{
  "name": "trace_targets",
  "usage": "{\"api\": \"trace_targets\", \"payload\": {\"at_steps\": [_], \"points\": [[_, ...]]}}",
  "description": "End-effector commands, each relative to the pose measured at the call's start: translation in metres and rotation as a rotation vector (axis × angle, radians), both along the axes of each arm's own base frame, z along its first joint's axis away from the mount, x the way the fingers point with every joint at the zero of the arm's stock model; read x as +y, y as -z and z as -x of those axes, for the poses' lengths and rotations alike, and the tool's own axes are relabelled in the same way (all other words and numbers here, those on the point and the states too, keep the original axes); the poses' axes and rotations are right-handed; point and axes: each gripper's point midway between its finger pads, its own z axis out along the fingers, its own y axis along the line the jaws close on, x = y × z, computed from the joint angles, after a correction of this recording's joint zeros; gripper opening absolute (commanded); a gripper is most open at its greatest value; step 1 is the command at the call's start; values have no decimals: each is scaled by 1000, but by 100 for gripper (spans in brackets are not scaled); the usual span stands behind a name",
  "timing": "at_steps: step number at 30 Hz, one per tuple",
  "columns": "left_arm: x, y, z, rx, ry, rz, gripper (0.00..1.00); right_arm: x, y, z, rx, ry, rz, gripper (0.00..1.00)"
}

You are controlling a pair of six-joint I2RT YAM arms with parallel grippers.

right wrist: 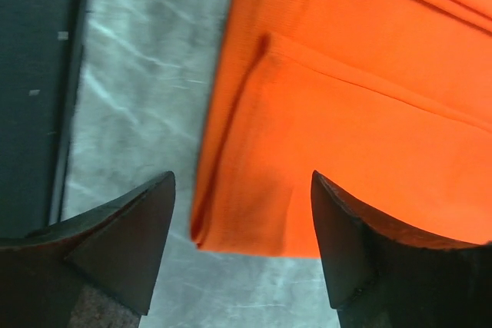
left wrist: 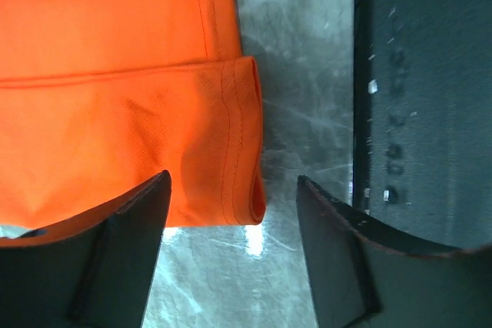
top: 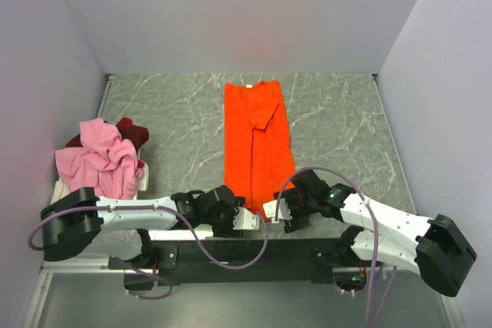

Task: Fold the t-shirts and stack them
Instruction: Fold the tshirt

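Pile, far L: a pink shirt [top: 98,160] is bunched up at the L edge of the grey marbled surface [top: 177,113]. A dark red shirt [top: 132,132] is tucked behind it, touching. A bit of white cloth [top: 141,180] is seen at the pile's near L side.
L claw [left wrist: 233,182]: held low at the near edge, fingers set well apart, nothing gripped. The orange shirt's near L corner, w/ its stitched hem, is seen between the fingers. One finger overlaps the cloth in the wrist view and the other is over bare surface.
Orange shirt [top: 257,140]: laid flat mid-surface, folded lengthwise into a long narrow strip, neck end at the far side, a sleeve folded in on top. It is kept well apart from the pile.
R claw [right wrist: 243,178]: held low at the strip's near R corner, fingers spread wide, nothing gripped. The folded corner is seen between them; contact w/ the cloth can't be told.
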Motion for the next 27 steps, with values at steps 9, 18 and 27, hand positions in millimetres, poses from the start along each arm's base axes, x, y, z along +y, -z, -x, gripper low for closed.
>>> {"api": "trace_targets", "payload": {"at_steps": [9, 18, 27], "points": [[7, 26, -15, -78, -31, -96, 49, -4, 6, -24, -90, 102, 31, 58], [10, 24, -14, -87, -25, -83, 1, -2, 1, -19, -33, 122, 31, 28], [10, 17, -10, -82, -3, -59, 0, 2, -2, -20, -11, 143, 24, 0]]}}
